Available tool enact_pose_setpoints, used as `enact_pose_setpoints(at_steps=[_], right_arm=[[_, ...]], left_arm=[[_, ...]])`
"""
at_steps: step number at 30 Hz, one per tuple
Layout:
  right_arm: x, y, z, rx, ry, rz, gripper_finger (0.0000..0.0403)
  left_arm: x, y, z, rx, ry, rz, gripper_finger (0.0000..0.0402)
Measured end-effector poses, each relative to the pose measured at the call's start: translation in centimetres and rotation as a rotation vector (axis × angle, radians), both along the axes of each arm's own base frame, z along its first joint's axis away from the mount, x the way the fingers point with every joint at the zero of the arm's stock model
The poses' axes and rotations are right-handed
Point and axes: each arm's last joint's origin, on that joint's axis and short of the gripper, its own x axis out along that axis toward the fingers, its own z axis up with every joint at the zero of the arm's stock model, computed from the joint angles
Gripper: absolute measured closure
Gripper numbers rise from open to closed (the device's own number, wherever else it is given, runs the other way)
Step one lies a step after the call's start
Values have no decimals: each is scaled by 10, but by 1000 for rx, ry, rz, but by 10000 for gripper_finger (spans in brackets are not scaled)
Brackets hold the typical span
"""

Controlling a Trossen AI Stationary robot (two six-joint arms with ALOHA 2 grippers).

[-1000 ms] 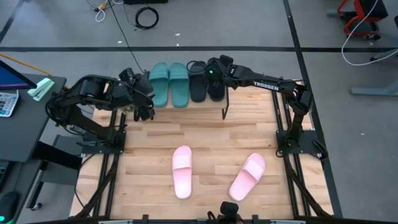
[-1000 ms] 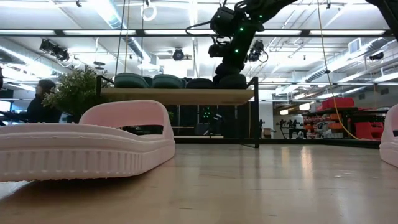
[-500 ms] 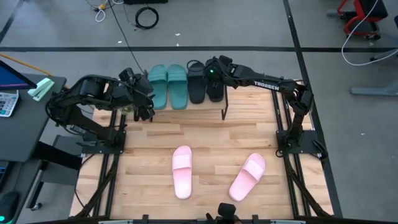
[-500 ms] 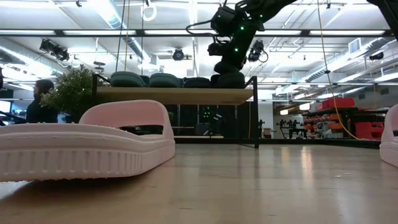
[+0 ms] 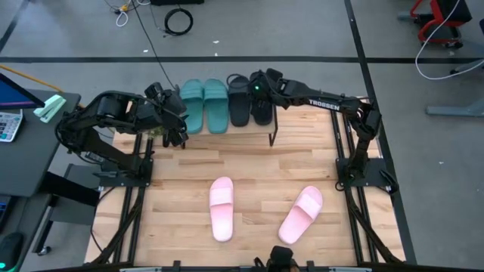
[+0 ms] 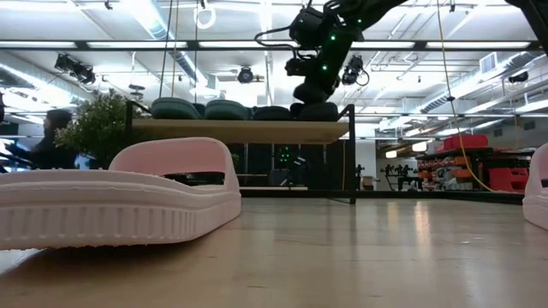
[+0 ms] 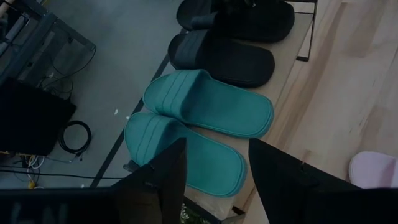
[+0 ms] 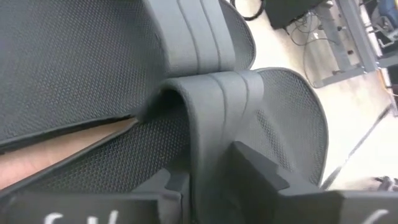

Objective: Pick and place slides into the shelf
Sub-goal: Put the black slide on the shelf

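At the far edge of the table, the right gripper (image 5: 257, 85) stands over the right black slide (image 8: 249, 155) on the shelf (image 6: 244, 130); in the right wrist view its fingers (image 8: 258, 168) straddle the strap with a gap showing, so they appear parted rather than pinching, though whether they still touch the rubber cannot be told. Beside it lie the other black slide (image 5: 240, 99) and two teal slides (image 5: 204, 103), all on the shelf's top board. The left gripper (image 5: 175, 128) waits near the shelf's left end, fingers spread and empty. Two pink slides (image 5: 221, 208) lie on the near half of the table (image 5: 249, 159), well apart from the shelf and not yet placed. Judged by look, the slides are light, soft rubber with a textured footbed; the raised strap is the likeliest hold, and it should flex under a pinch. The high view alone shows the full count and layout; the low view shows the slides resting on the upper board; the right wrist view alone shows the strap between the fingers.
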Motion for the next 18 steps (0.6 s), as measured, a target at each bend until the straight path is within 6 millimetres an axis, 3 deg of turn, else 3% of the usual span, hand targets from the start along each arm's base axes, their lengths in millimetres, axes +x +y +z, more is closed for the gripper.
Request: enact_pose_setpoints(at_steps=[10,18], right_arm=[[-14,23,33,98,-142,16,302],[-12,26,29,125,-121,35,294]], left_arm=[[0,0,0,0,0,-1,225],[0,0,0,0,0,0,221]])
